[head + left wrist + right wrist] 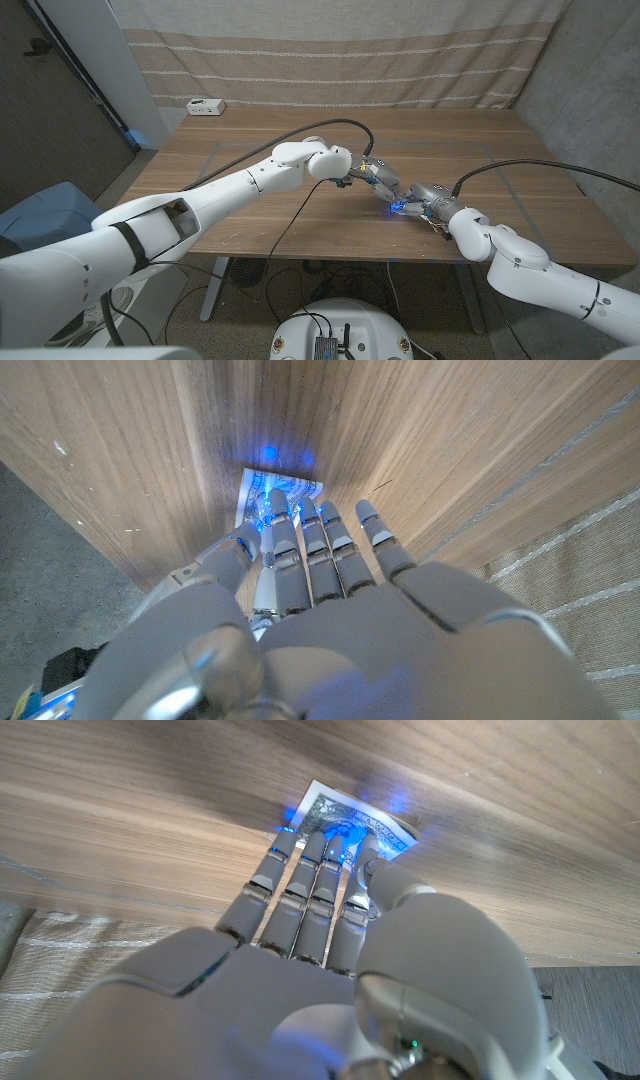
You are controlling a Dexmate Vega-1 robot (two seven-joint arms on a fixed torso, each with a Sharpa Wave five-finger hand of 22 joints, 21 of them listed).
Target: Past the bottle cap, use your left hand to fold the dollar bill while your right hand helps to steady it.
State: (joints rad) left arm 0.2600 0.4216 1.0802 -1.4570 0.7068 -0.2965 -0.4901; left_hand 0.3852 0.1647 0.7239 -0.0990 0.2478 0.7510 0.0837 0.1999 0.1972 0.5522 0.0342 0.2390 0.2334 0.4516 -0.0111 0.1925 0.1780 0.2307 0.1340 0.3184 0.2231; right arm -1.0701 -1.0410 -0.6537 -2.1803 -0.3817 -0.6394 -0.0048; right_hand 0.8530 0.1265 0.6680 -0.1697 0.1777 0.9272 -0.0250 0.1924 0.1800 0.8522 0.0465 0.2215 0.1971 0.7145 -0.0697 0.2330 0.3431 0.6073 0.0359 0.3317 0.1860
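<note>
The dollar bill [290, 486] lies on the wooden table [300, 215], lit blue, between my two hands. My left hand [372, 177] reaches in from the left. Its fingers [304, 535] are stretched out side by side, with their tips on the bill's near edge and the thumb close beside it. My right hand [422, 202] comes in from the right. Its fingertips [312, 848] press on the opposite edge of the dollar bill [352, 818]. In the head view the hands hide most of the bill, and a blue glow [397, 208] marks the spot.
A white box [206, 106] sits at the table's far left corner. Black cables [300, 205] run along both arms and over the tabletop. A striped curtain [330, 50] hangs behind the table, whose front edge is close to the hands.
</note>
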